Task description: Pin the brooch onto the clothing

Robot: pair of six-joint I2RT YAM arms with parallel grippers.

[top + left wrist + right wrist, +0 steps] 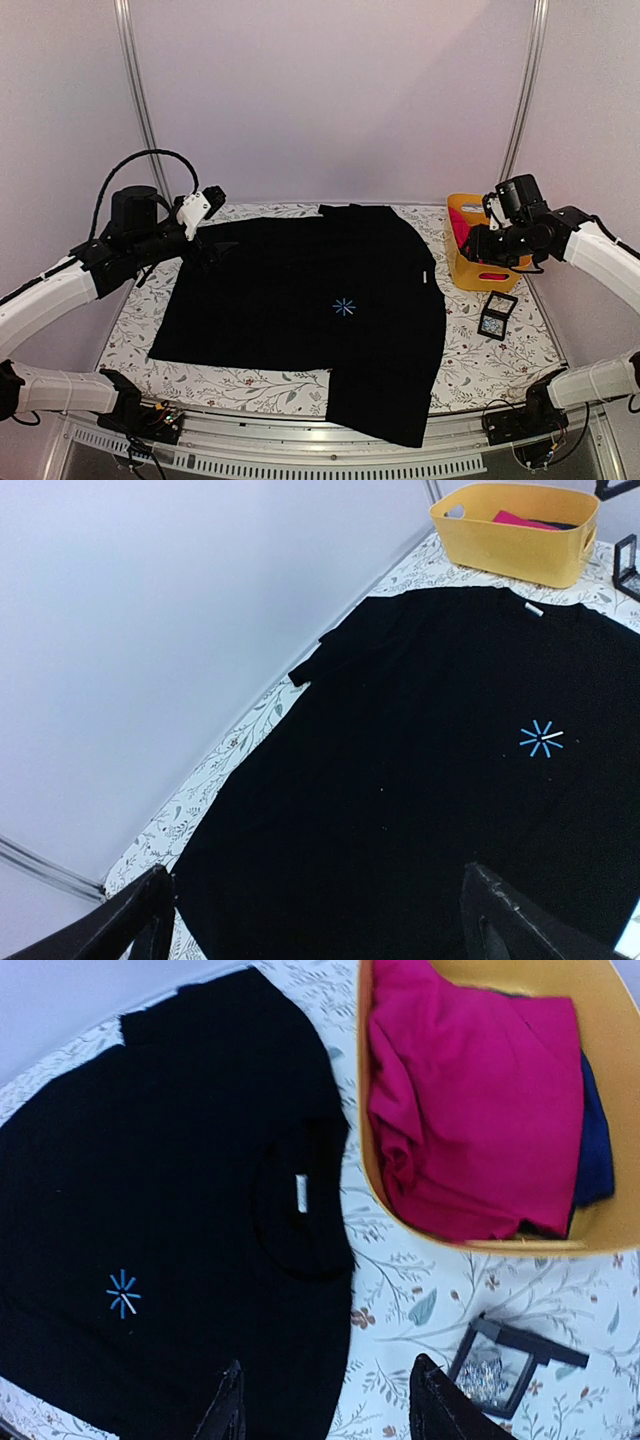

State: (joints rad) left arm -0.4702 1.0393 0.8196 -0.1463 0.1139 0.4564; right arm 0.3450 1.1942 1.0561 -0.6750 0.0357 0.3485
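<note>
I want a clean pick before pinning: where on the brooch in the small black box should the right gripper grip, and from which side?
Probably from straight above: the brooch lies low inside the black box, whose rim blocks a sideways approach. Pinch across its outer edges with the right gripper; its finer shape is too blurred to tell.

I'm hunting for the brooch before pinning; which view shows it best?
Right wrist: the brooch glints silvery inside the black square frame. The top view gives only a pale speck; the left wrist catches just the frame's edge.
</note>
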